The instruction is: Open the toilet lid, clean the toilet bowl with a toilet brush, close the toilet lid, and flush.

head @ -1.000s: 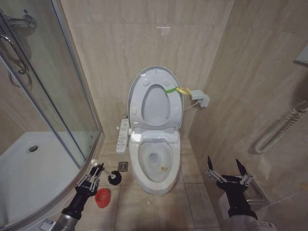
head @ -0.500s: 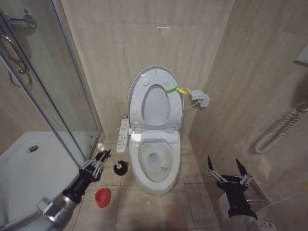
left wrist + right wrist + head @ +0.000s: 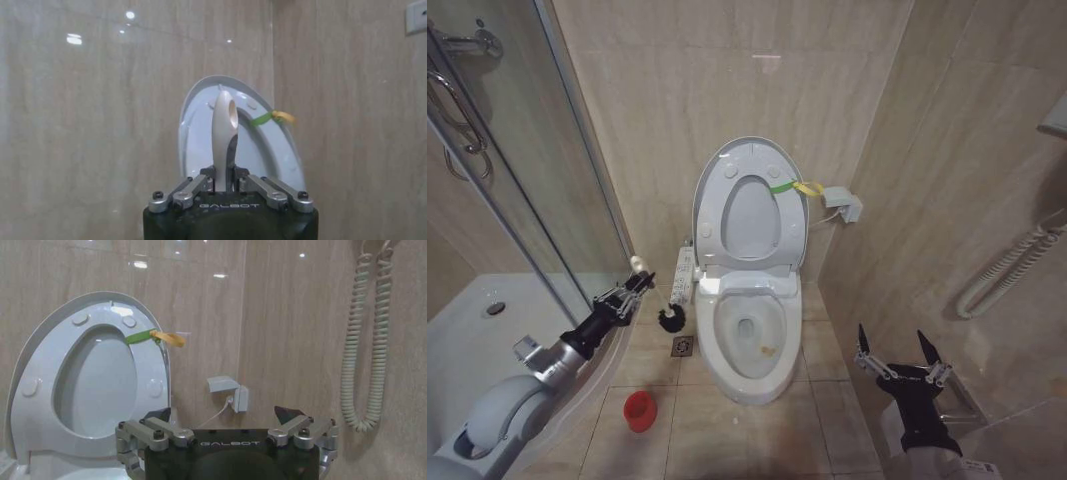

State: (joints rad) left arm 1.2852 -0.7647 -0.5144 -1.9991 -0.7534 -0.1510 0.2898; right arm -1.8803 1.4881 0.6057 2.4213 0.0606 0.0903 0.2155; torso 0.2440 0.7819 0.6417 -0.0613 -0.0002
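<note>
Beside the toilet bowl [image 3: 747, 335], the left claw [image 3: 632, 290] gripped the toilet brush [image 3: 670, 318]; the right claw [image 3: 897, 352] hung open by the wall; up close, the handle hid part of the raised toilet lid [image 3: 200, 130].

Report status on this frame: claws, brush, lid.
Left claw shut on toilet brush, head beside toilet bowl. Right claw open, parked right. Toilet lid up. Nothing blocking.

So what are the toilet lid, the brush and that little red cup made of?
The toilet lid looks like glossy white plastic, moulded with small bumpers. The toilet brush, held in the left tool, has a smooth pale handle, likely plastic, and dark bristles. The red holder cup seems plastic, though I can't be sure.
</note>
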